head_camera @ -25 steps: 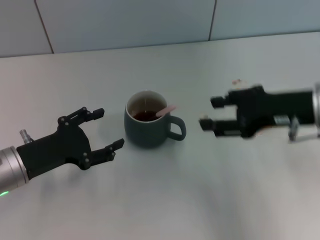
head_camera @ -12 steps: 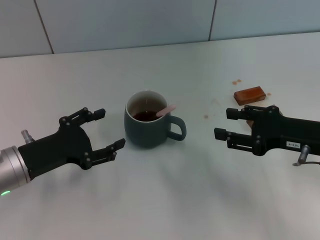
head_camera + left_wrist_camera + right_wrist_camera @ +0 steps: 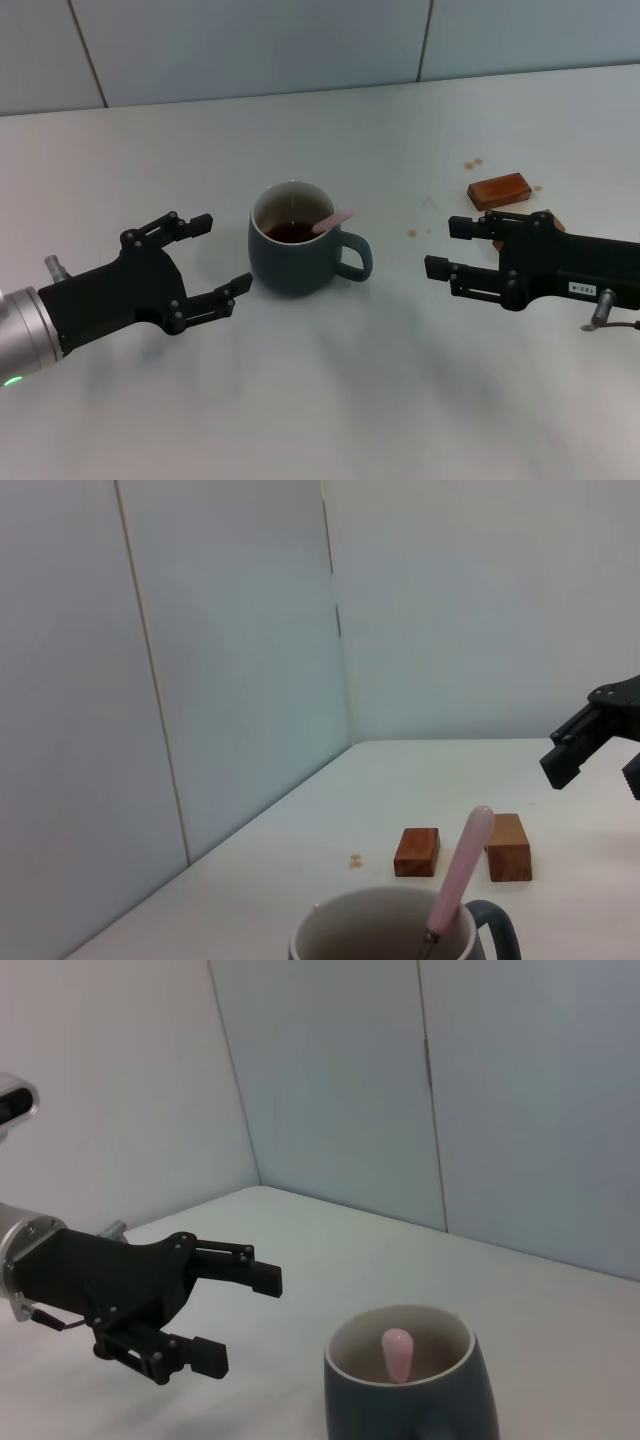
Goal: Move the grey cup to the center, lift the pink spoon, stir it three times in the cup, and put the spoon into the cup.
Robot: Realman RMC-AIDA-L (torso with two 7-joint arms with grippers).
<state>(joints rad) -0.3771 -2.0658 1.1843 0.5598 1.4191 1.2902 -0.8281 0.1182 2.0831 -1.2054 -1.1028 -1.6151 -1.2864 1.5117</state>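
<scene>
Two wooden blocks [image 3: 499, 189]; white table [image 3: 330, 400]

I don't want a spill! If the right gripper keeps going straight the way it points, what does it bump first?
Probably the cup. The right gripper, open, points toward its handle side, where the spoon leans.

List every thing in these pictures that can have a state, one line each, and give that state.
Cup: upright, holds dark liquid, handle toward the right arm.
Spoon: standing in the cup, pink handle leaning on the rim.
Left pincer: open, empty, beside the cup.
Right pincer: open, empty, apart from the cup's handle.
Wooden blocks: lying flat, partly behind the right arm.
Table: small brown spots near the blocks.
</scene>
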